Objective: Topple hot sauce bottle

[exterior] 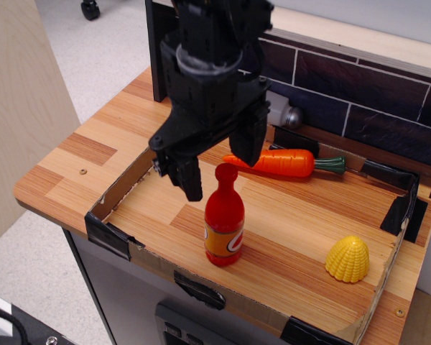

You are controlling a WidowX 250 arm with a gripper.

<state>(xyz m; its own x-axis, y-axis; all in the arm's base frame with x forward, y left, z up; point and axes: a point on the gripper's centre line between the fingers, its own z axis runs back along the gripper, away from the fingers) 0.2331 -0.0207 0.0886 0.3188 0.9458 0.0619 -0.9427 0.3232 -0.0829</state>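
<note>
The hot sauce bottle is a small glossy red bottle with a rounded cap and an orange-yellow label. It stands upright in the front middle of the shallow cardboard-walled tray. My black gripper hangs open just above and behind the bottle's cap. One finger is to the cap's left and the other is to its upper right. The fingers do not touch the bottle.
An orange carrot lies at the tray's back. A yellow corn piece sits at the front right. A grey block with a metal knob lies behind the tray against the dark tiled wall.
</note>
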